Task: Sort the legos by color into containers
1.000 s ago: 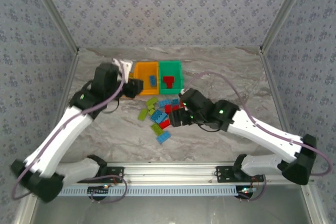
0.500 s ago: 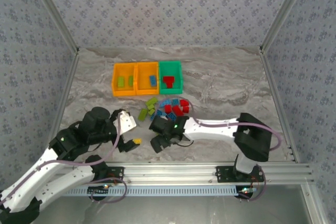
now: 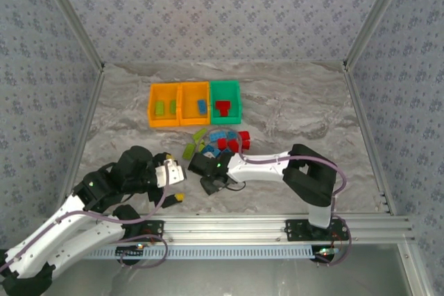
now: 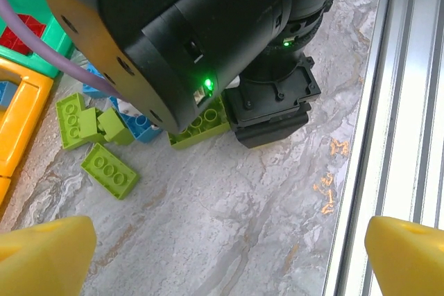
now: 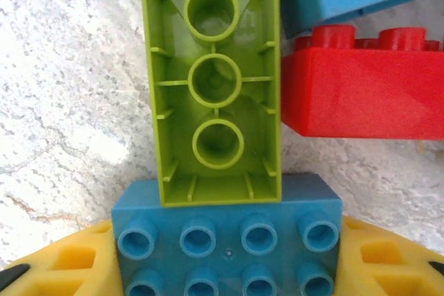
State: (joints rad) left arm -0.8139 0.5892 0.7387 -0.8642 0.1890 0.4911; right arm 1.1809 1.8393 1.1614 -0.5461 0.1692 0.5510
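Loose legos [image 3: 218,141] in green, blue and red lie in a pile just in front of the containers. The left orange bin [image 3: 152,107] holds green bricks, the middle orange bin [image 3: 187,105] a blue one, the green bin [image 3: 236,100] red ones. My right gripper [image 3: 213,184] stands at the pile's near edge. In its wrist view it [image 5: 227,268] is shut on a blue brick [image 5: 227,230], with an upturned green brick [image 5: 210,81] and a red brick [image 5: 361,84] just beyond. My left gripper [image 4: 222,261] hangs open over bare table, at front left [image 3: 175,179].
The aluminium rail [image 3: 229,230] runs along the near edge, close to both grippers. In the left wrist view the right arm's black wrist [image 4: 270,109] rises over a green brick [image 4: 200,121], with more green bricks [image 4: 111,170] to its left. Patterned walls close in the table.
My left arm has drawn back from the orange bins to the front left and opened. My right gripper came down to the pile's near edge, and its fingers closed on the blue brick.
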